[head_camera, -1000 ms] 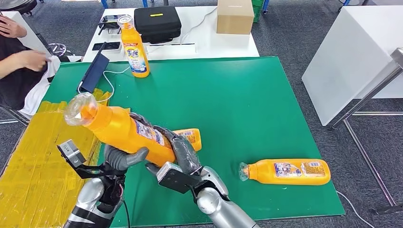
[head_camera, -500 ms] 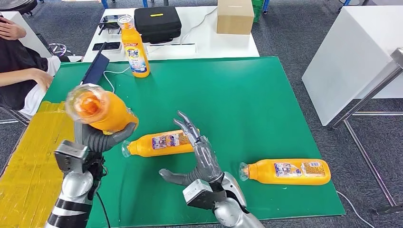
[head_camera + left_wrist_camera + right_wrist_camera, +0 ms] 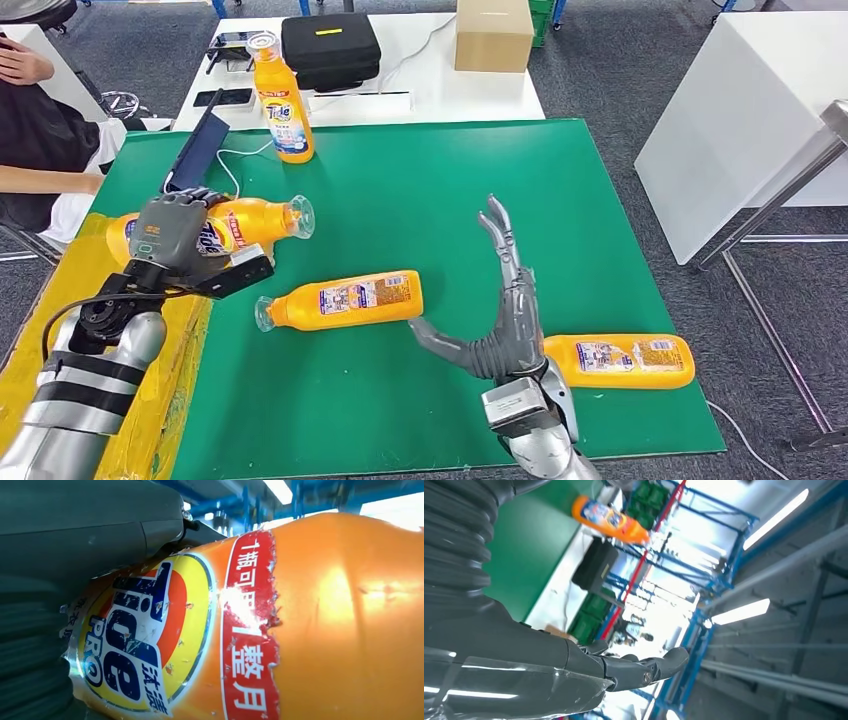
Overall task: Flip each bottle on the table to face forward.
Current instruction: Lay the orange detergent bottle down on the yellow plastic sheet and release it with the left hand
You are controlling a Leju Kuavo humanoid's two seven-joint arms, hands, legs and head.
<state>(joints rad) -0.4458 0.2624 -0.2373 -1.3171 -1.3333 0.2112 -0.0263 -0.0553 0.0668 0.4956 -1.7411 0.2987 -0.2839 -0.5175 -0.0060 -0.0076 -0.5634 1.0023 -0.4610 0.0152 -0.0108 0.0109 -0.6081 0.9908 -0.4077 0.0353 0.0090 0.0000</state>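
Four orange Tide detergent bottles are in front of us, and we are holding one of them (image 3: 245, 220) in our left hand (image 3: 172, 232), fingers wrapped around its labelled body as it is held sideways in the air above the mat's left edge, its clear cap pointing toward the middle; our left wrist camera is showing the blue, yellow and red "Tide PRO" label pressed up close. We are keeping our right hand (image 3: 508, 310) raised above the mat with the fingers stretched apart and the thumb out to the side, grasping nothing. A second bottle (image 3: 340, 300) is lying on its side between our two hands, cap toward the left, apart from both. A third bottle (image 3: 625, 361) is lying on its side near the front right of the mat, partly hidden behind our right hand. A fourth bottle (image 3: 281, 100) is standing upright at the mat's far edge, front label toward us. Beside our left arm, yellow sheeting (image 3: 55, 330) is covering the surface. A dark tablet (image 3: 197, 152) with a white cable is resting near the far left corner, a person's arm (image 3: 40, 178) is reaching in at the left, and a black case (image 3: 330, 45) and a cardboard box (image 3: 494, 33) are sitting on the white table (image 3: 420, 95) beyond.
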